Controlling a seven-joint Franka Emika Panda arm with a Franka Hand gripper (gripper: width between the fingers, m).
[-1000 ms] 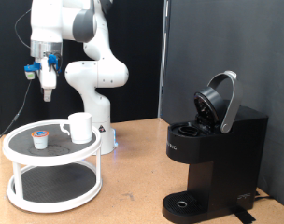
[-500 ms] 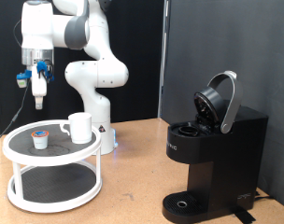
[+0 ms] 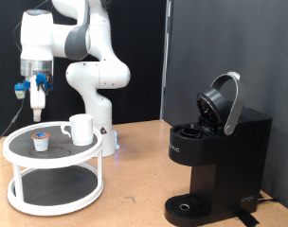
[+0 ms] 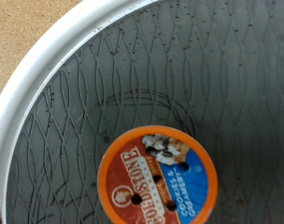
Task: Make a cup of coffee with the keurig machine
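Dropping and sliding toward the exterior view's left over the last second, the hand [image 3: 36,111] now hangs directly above the white two-tier rack [image 3: 21,195], closer to its top shelf than before. Its fingers are apart; nothing shows between them. Below it sits the coffee pod [image 3: 40,142] with its orange and blue lid, and the wrist view is filled by that pod [image 4: 161,180] on the dark mesh of the shelf, inside the white rim. That suggests the arm is lining up on the pod, which is not yet picked up. Just beside the pod, to the right on the same shelf, stands the cup [image 3: 81,129], untouched. Well apart, at the exterior view's right on the counter [image 3: 135,180], the keurig machine [image 3: 215,161] stands with its lid raised and its drip tray bare.
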